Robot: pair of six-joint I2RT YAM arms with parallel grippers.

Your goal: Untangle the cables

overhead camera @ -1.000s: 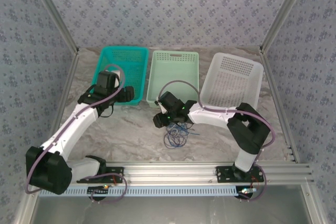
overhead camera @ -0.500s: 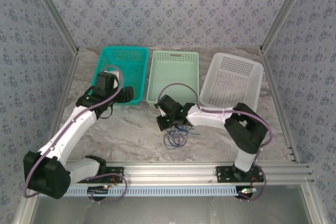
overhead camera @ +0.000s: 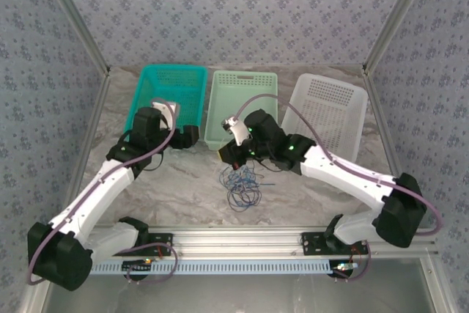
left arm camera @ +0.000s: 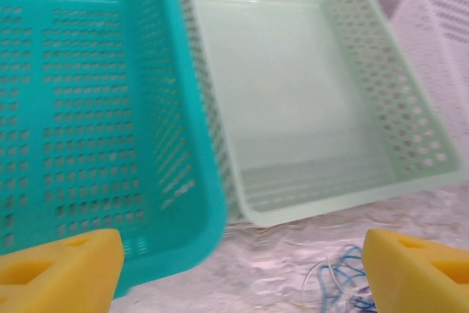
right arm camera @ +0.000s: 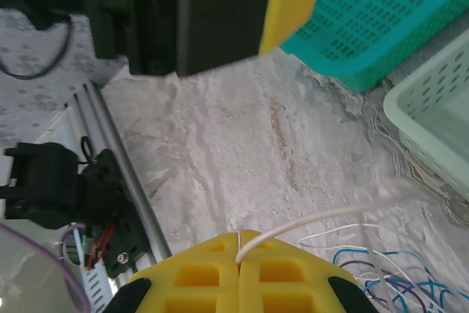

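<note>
Pinches the whitish-cream cable (right arm camera: pixel 322 214) between the pressed-together pads (right arm camera: pixel 194 276) of the right end effector (right arm camera: pixel 239 243), above the tangle of cables (overhead camera: pixel 242 187) on the table (overhead camera: pixel 183 181) before the pale green basket (overhead camera: pixel 242 108). Holds the left end effector (left arm camera: pixel 234 265) spread wide near the teal basket (left arm camera: pixel 110 108).

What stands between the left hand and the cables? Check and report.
Nothing visible: the left hand is open by the teal basket, with bare table between it and the cables. The right hand, shut on the white cable, sits close beside that path.
</note>
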